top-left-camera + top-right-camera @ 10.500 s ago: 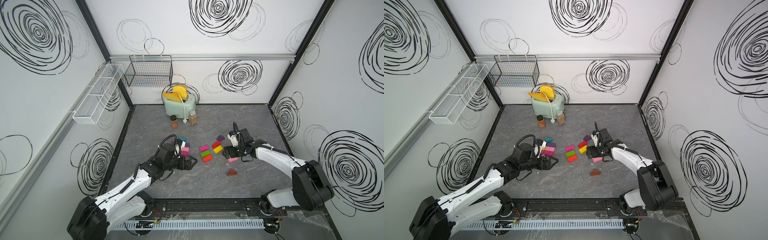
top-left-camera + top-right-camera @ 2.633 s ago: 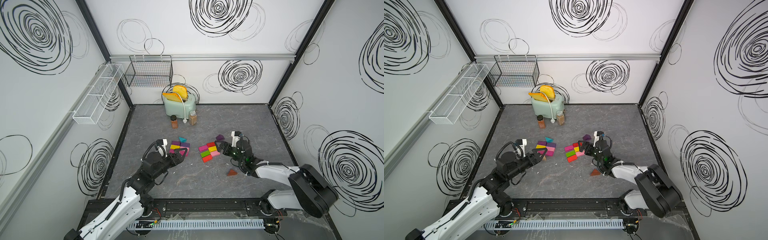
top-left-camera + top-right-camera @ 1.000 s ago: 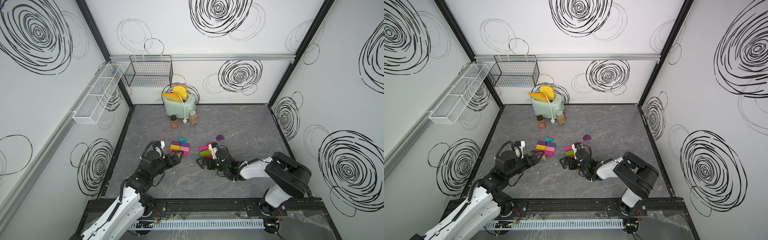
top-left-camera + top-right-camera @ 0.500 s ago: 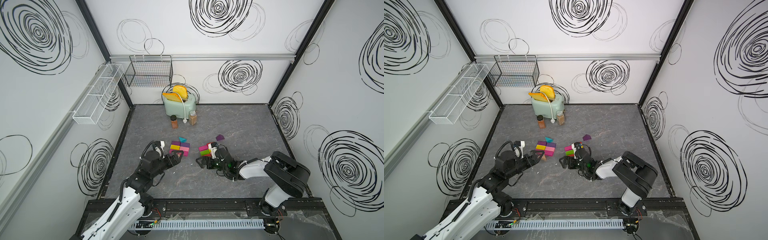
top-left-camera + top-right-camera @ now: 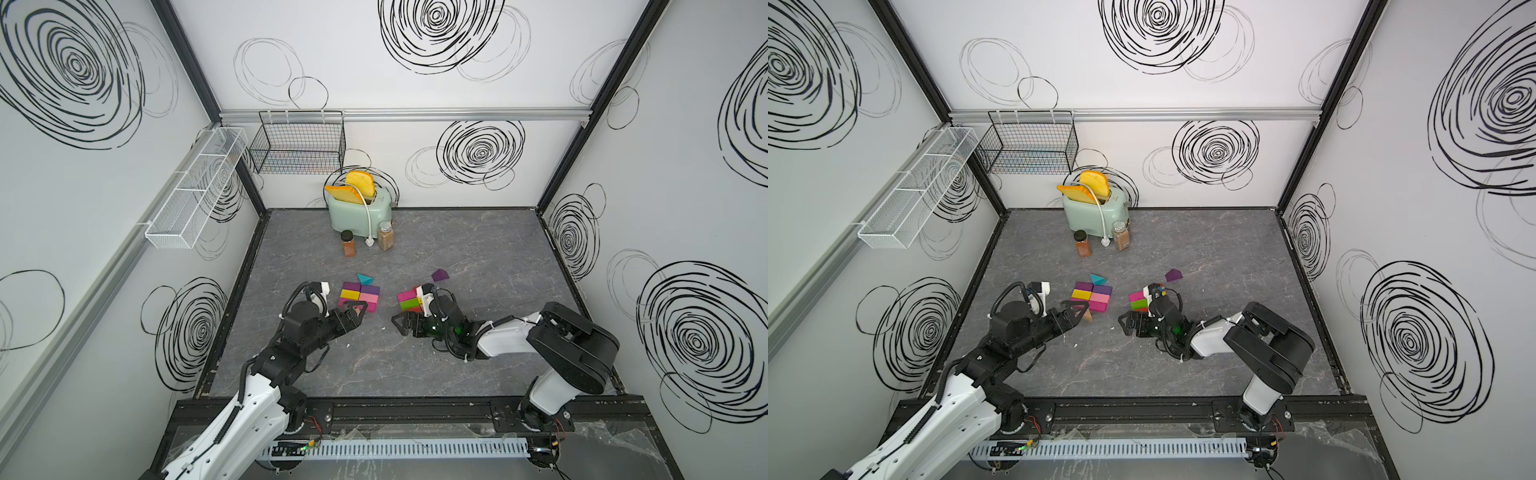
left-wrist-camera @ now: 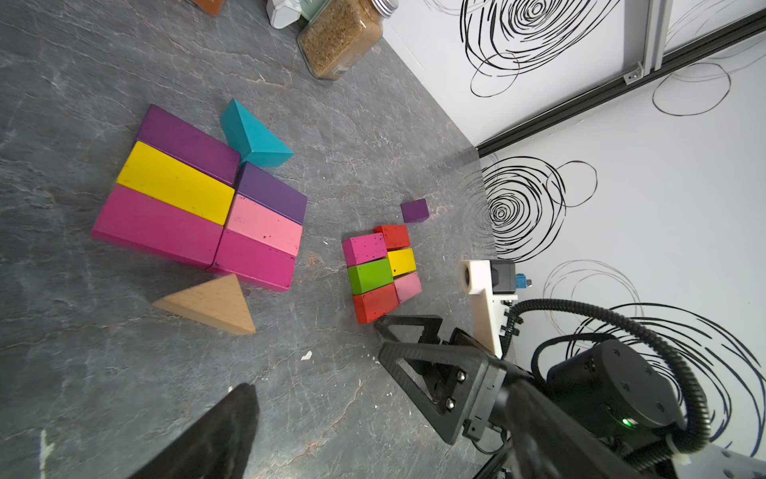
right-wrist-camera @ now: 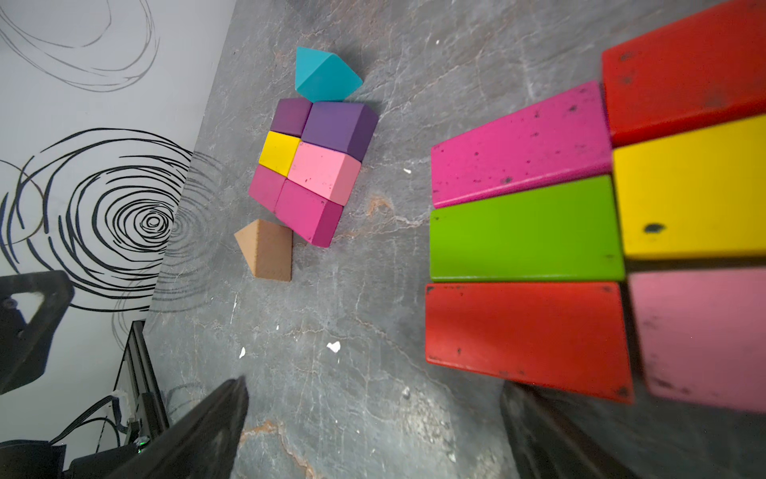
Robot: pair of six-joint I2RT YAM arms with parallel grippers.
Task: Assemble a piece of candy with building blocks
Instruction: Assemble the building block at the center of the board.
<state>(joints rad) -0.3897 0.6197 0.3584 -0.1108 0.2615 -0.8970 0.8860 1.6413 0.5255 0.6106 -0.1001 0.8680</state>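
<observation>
Left gripper [image 5: 357,311], jaws spread and empty, stood beside the tan triangle [image 6: 211,305] and the six-brick slab [image 5: 360,296]. The second slab [image 5: 408,301] lay just beside the right gripper [image 5: 404,325], likewise agape. Painted wood was probably light, rigid and smooth, so best pinched across flat parallel faces.

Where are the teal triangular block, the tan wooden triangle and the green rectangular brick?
teal triangular block [image 6: 257,139]: left wrist view, upper face.
tan wooden triangle [image 6: 211,303]: left wrist view, top face.
green rectangular brick [image 7: 524,232]: right wrist view, top face.
</observation>
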